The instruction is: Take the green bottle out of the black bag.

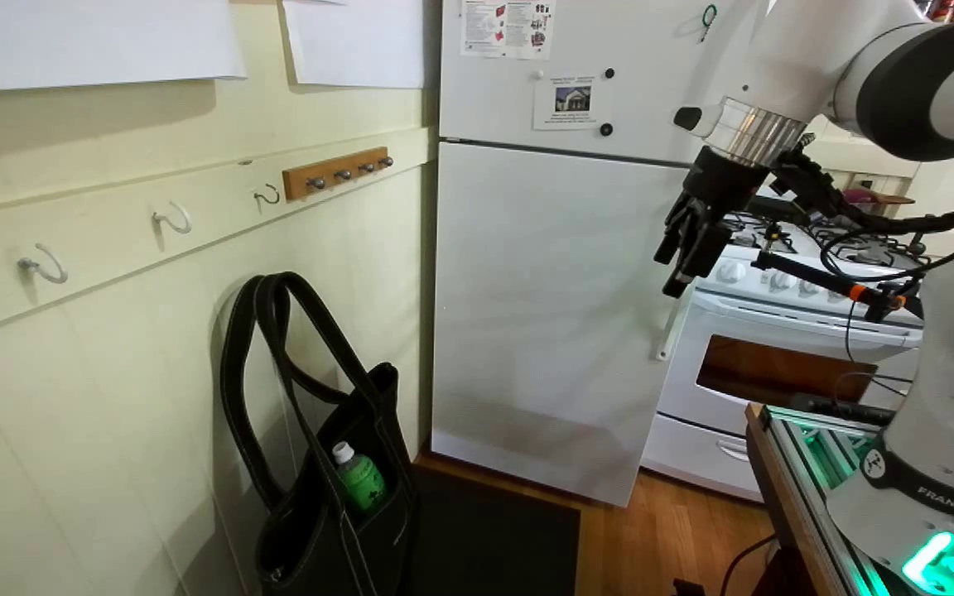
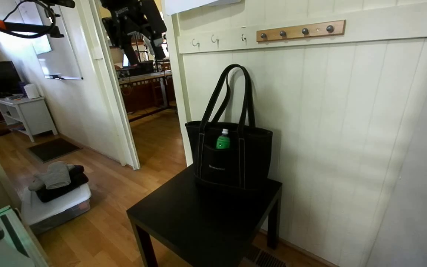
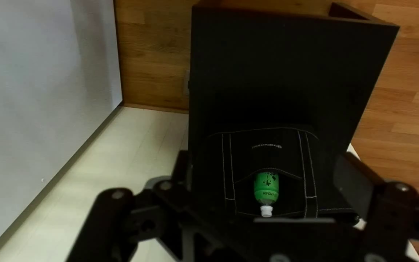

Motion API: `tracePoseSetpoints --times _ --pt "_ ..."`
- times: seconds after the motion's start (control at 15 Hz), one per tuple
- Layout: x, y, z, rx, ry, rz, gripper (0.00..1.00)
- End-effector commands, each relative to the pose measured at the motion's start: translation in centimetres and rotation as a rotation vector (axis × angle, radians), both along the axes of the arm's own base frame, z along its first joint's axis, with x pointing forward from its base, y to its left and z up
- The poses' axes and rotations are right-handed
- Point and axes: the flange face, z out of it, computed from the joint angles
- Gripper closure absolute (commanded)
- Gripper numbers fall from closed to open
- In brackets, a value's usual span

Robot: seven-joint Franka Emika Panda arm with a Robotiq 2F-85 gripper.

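The black bag [image 1: 382,550] [image 2: 217,176] stands upright on a low black table [image 2: 195,218], against the wall, its strap handles looping upward. The green bottle [image 1: 361,480] [image 2: 223,142] sits upright in the bag's front pocket. Its white cap and upper part stick out; its lower part is hidden in the pocket. My gripper [image 1: 672,270] [image 2: 146,58] is in the air, above and well apart from the bag. In the wrist view the open, empty fingers [image 3: 269,171] lie either side of the distant bottle [image 3: 266,189] and bag [image 3: 242,153].
A white fridge [image 1: 551,314] stands beside the table, with a white stove [image 1: 775,306] past it. Wall hooks [image 1: 172,217] and a wooden peg rail [image 2: 302,30] are above the bag. A lidded box [image 2: 59,207] with folded cloth is on the floor.
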Motion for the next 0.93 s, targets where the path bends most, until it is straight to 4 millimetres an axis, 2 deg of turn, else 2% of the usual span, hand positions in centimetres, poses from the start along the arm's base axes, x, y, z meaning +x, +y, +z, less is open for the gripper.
tracePoseSetpoints --times 0.0,0.13,0.4,0.87 --pt "0.8 -1.1 0.5 -0.016 -0.032 -0.041 0.0" --pt "1.8 -1.9 1.0 -0.005 -0.082 -0.044 0.0" --pt "5.2 -2.4 1.9 -0.009 -0.222 -0.021 0.0" --pt "14.0 -0.6 0.6 -0.017 -0.308 0.005 0.0"
